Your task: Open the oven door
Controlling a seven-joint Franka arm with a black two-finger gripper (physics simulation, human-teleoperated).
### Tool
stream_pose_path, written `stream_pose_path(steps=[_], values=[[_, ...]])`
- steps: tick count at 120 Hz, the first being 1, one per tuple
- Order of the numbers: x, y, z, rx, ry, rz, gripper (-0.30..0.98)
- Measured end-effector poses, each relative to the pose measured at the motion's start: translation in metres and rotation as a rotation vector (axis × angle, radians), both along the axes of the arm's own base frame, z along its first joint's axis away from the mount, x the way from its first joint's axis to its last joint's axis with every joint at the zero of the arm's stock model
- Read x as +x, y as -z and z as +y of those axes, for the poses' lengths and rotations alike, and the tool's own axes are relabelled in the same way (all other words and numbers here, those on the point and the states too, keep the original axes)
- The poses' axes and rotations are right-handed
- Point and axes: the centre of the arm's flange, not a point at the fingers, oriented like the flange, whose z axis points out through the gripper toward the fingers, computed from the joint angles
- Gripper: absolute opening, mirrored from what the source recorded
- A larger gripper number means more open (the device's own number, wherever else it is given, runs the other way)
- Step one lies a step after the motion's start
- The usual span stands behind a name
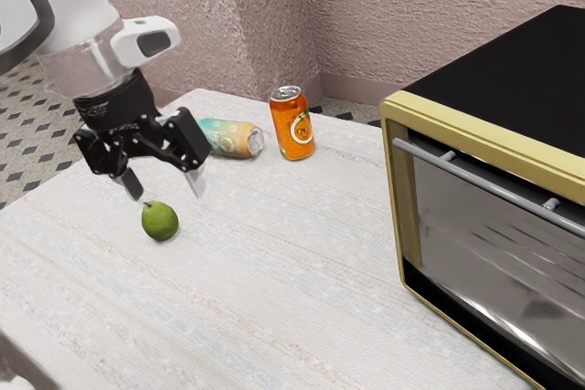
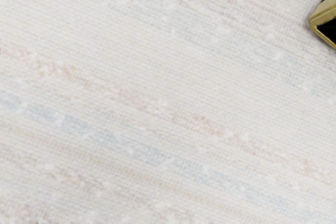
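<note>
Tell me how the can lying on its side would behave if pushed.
The lying can would probably roll if pushed broadside, since its round wall rests on the table. Pushed on its flat end, it would more likely slide. Its smooth-looking side might slip in a loose grip.

There are two drink cans (image 1: 294, 125), one green fruit (image 1: 160, 222), one oven (image 1: 516, 70) and one table (image 1: 274, 271).

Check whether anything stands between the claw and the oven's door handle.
Nothing visible stands between the open claw and the door handle; the upright orange can and lying can seem off to the side, nearer the wall.
</note>
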Motion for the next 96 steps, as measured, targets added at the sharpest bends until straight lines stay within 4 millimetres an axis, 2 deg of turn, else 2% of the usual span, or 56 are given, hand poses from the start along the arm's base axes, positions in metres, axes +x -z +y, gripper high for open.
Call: stream_pose_path(steps=[8,14,19,24,47,54,63,76,86,96], values=[[-0.011,-0.012,-0.002,-0.012,-0.037,-0.023,0.69],[-0.035,-0.021,0.0,-0.033,-0.06,-0.056,0.69],[-0.053,-0.019,0.013,-0.052,-0.105,-0.08,0.69],[-0.055,-0.013,0.018,-0.068,-0.145,-0.111,0.68],[0.0,0.0,-0.051,-0.185,-0.238,-0.286,0.69],[0.012,0.001,-0.061,-0.227,-0.277,-0.321,0.68],[0.036,0.013,-0.079,-0.261,-0.326,-0.35,0.69],[0.051,0.015,-0.105,-0.341,-0.382,-0.4,0.69],[0.05,0.011,-0.134,-0.403,-0.383,-0.428,0.69],[0.058,0.015,-0.144,-0.445,-0.413,-0.43,0.68]])
